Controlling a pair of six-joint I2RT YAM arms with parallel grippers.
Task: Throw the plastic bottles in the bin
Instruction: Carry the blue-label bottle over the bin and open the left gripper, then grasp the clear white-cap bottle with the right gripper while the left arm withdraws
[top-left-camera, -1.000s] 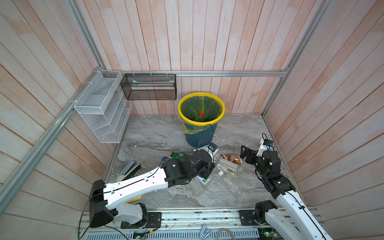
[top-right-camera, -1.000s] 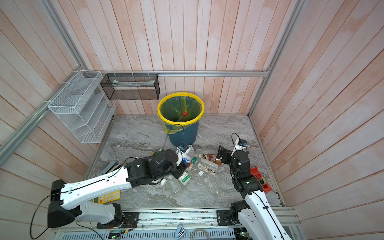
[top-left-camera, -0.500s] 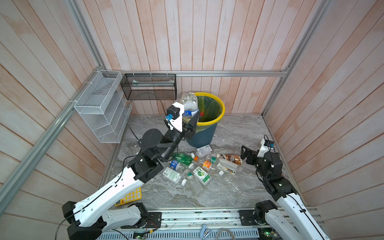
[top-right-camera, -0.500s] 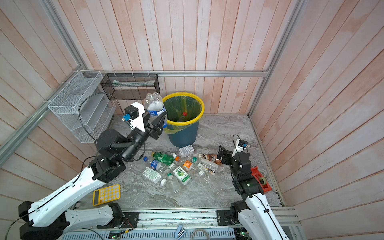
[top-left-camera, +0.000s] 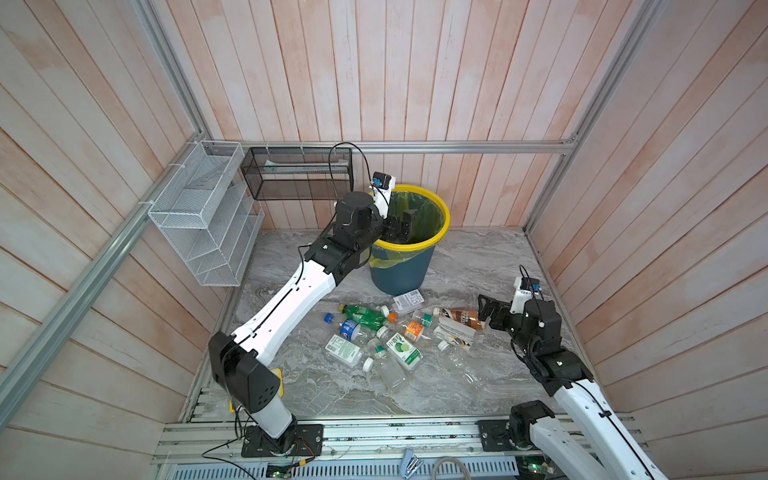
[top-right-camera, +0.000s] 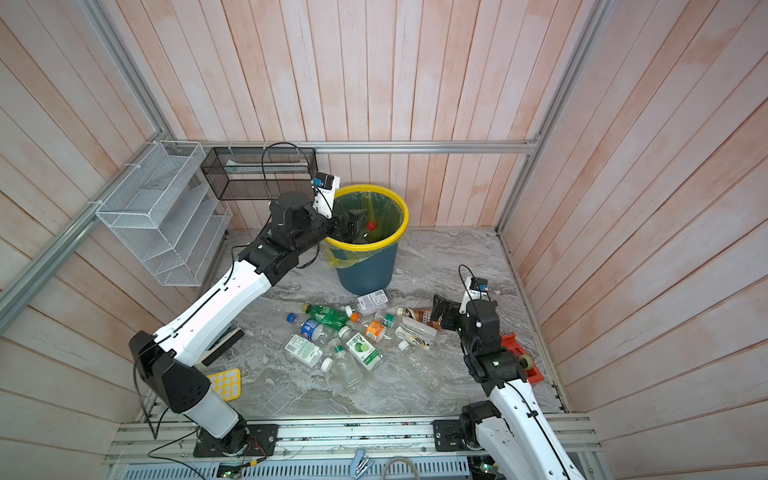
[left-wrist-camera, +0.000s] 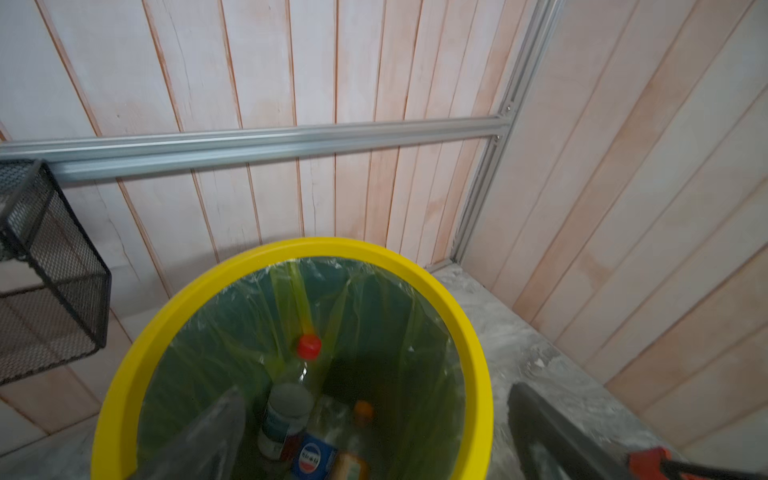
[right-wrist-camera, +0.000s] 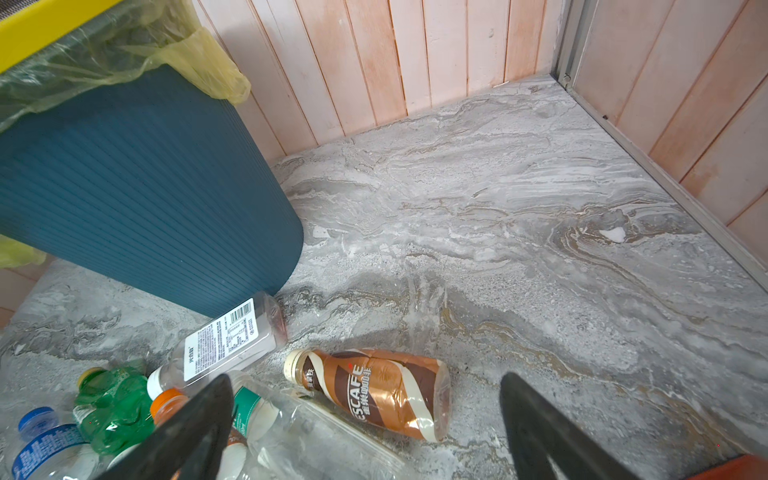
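Three pale plank walls (top-left-camera: 374, 83), grey marbled floor (top-left-camera: 478, 266), scattered bottles (top-left-camera: 363, 314), bin (top-left-camera: 399, 274)

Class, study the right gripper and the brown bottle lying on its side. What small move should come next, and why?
Probably lower the right gripper onto the brown bottle: its jaws stand open and the wrist view frames the bottle between them, not yet gripped.

— Where's the bin (top-left-camera: 401, 270)?
— Upright at the back of the floor (top-left-camera: 478, 257): dark teal, yellow rim, yellow-green liner. A red-capped bottle (left-wrist-camera: 308, 347) and others lie inside.
— The remaining plastic bottles (top-left-camera: 401, 350)?
— Lying flat, clustered just before it, including a green one (top-left-camera: 365, 314) and a brown one (top-left-camera: 461, 314).
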